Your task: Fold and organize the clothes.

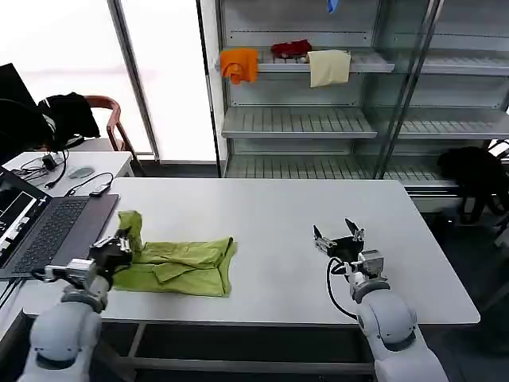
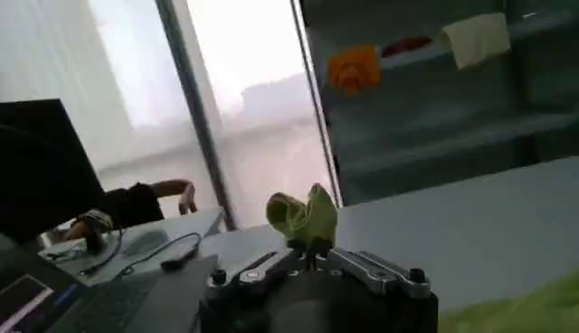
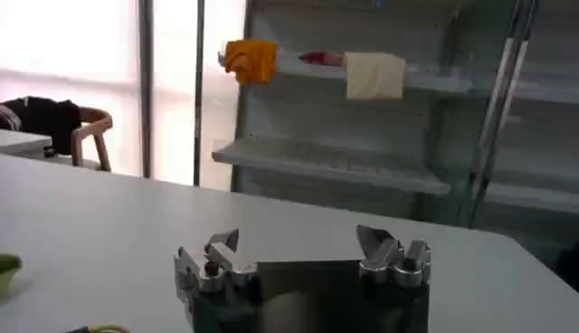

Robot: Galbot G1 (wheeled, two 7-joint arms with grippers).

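Note:
The clothes, a lime yellow-green T-shirt [image 1: 184, 267], lie crumpled and partly folded on the left half of the white table [image 1: 262, 215]. My left gripper [image 1: 125, 239] is shut on the shirt's left end, which it holds raised off the table. In the left wrist view that pinched fold of the shirt [image 2: 305, 214] sticks up from between the closed fingertips of the left gripper [image 2: 307, 248]. My right gripper [image 1: 337, 235] hovers open over bare table on the right, well away from the shirt. The right wrist view shows the right gripper [image 3: 300, 250] with its fingers spread wide and nothing between them.
An open laptop [image 1: 48, 227] lies at the table's left edge, close to my left arm. A smaller desk with cables [image 1: 71, 169] stands behind it. Shelves [image 1: 318, 119] beyond the table hold orange [image 1: 238, 64], red [image 1: 291, 48] and cream [image 1: 328, 67] cloths.

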